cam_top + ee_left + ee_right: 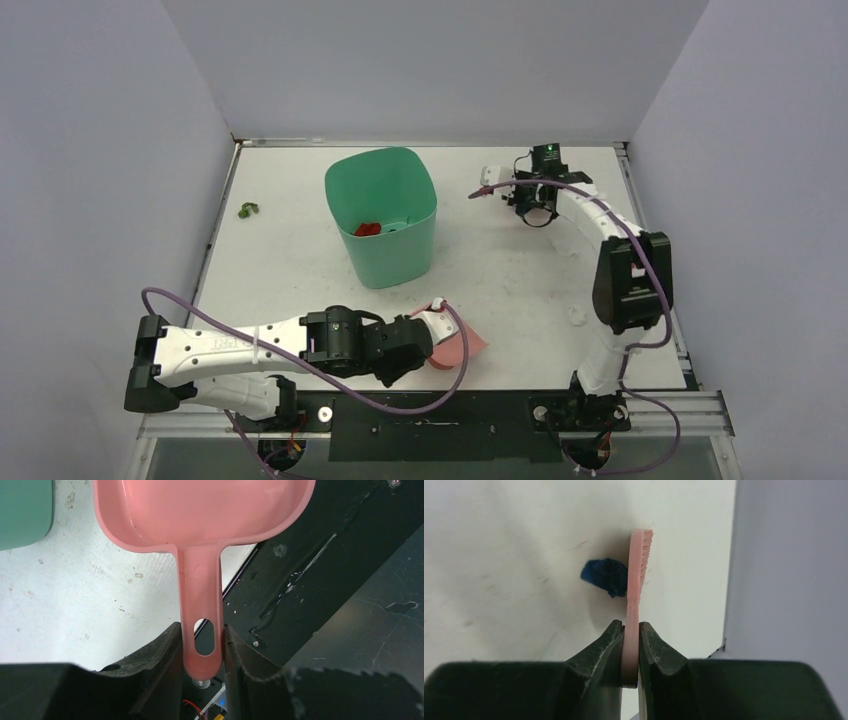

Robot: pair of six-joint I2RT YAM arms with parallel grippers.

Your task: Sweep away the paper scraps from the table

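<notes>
- Left pincer (202, 641) clamps the dustpan (200, 510) by its handle at the counter's (510, 280) near edge, close to the bin (392, 255).
- Right pincer (630, 630) pinches the brush (638, 570) tight, at the far right.
- Its wrist view alone shows a blue scrap (603, 576) against the brush.
- Only the overhead view shows a red scrap (367, 229) inside the bin and an olive scrap (247, 210) at the far left.

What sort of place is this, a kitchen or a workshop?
Most likely a robot test booth in a lab: a white table boxed in by plain grey walls, a left arm and a right arm bolted at its near edge, and props, a green bin and a pink dustpan.
</notes>
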